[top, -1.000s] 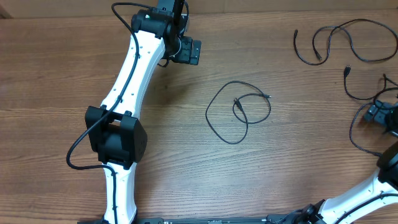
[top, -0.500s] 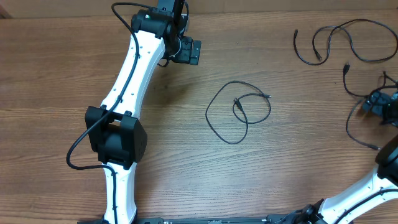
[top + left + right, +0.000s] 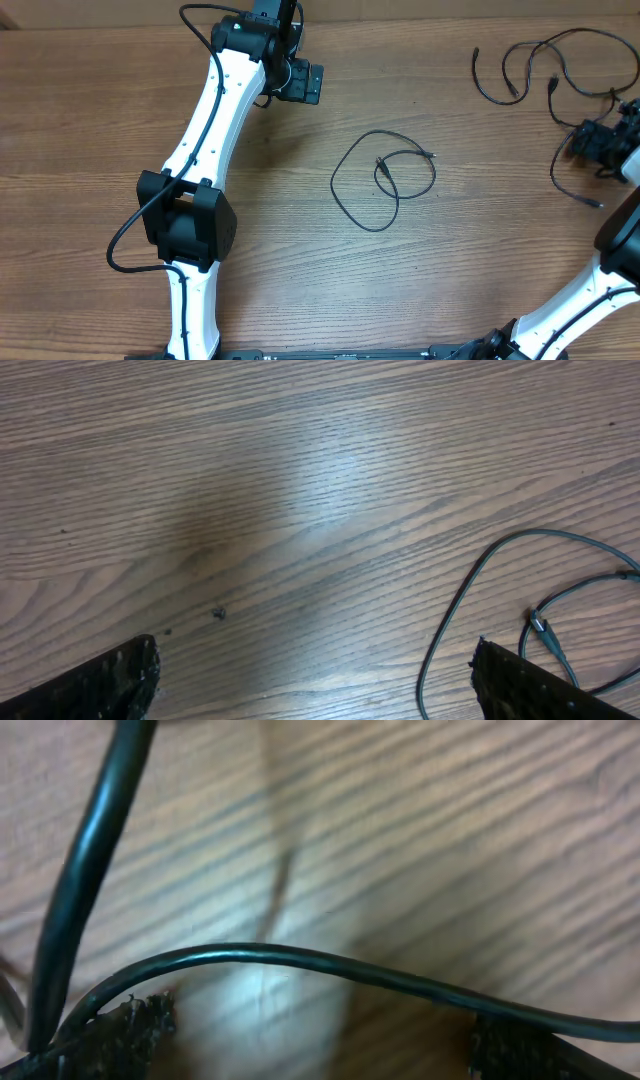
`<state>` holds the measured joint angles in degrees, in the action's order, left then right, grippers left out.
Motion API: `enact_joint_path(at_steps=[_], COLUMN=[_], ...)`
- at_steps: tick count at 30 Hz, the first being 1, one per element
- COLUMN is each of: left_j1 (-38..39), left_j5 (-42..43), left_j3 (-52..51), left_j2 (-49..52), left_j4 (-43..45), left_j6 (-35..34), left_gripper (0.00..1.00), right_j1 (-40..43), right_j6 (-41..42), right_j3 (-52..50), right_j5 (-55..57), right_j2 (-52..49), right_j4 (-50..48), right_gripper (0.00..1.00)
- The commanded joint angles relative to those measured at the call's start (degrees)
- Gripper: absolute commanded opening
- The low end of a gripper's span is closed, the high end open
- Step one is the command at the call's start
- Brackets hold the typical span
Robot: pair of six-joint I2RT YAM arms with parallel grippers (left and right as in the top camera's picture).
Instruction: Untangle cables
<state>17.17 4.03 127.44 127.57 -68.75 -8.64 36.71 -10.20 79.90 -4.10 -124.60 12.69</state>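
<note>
Three cables (image 3: 478, 75) on table (image 3: 80, 120) — loop (image 3: 333, 184) dead centre, two more at 2–3 o'clock. Right gripper (image 3: 592, 145) spread wide at 3 o'clock, strand (image 3: 300, 958) across gap, unpinched. Left gripper (image 3: 305, 82) spread, idle at 12. Seat strand mid-gap, close, lift slowly — watch for snags.

This looks like a robotics lab, a test station rather than a home or a shop. One broad wood-grain bench (image 3: 80, 120) fills the whole overhead view. A white-and-black robot arm (image 3: 215, 110) reaches across it on the left, and a second arm (image 3: 570, 310) rises from the right corner, both with bolted joints and thick black leads. Thin black cables (image 3: 334, 186) lie loose on the wood, laid out like trial pieces.
</note>
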Motion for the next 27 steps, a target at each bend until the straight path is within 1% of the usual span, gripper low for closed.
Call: enact_joint_path(at_steps=[1,6,11,18,22,27], left_j1=[0.2,0.2,0.2,0.2,0.2,0.2], left_j5=[0.0,0.0,0.0,0.0,0.0,0.0], left_j3=[0.2,0.2,0.2,0.2,0.2,0.2], left_j2=[0.3,0.3,0.3,0.3,0.3,0.3], left_j4=[0.0,0.0,0.0,0.0,0.0,0.0], left_j6=[-0.2,-0.2,-0.2,-0.2,-0.2,-0.2], left_gripper=[1.00,1.00,0.99,1.00,1.00,1.00], right_j1=[-0.3,-0.3,-0.3,-0.3,-0.3,-0.3], right_j6=[2.9,4.4,4.4,4.4,4.1,4.2], right_j3=[0.3,0.5,3.3,6.7,9.2,10.3], right_j5=[-4.1,-5.7,-6.9,-7.6,-6.9,-6.4], right_j2=[-4.2,-4.7,-4.7,-4.7,-4.0,1.7], right_j4=[-1.5,-4.4,-3.5,4.8,13.2,19.4], right_gripper=[1.00,1.00,1.00,1.00,1.00,1.00])
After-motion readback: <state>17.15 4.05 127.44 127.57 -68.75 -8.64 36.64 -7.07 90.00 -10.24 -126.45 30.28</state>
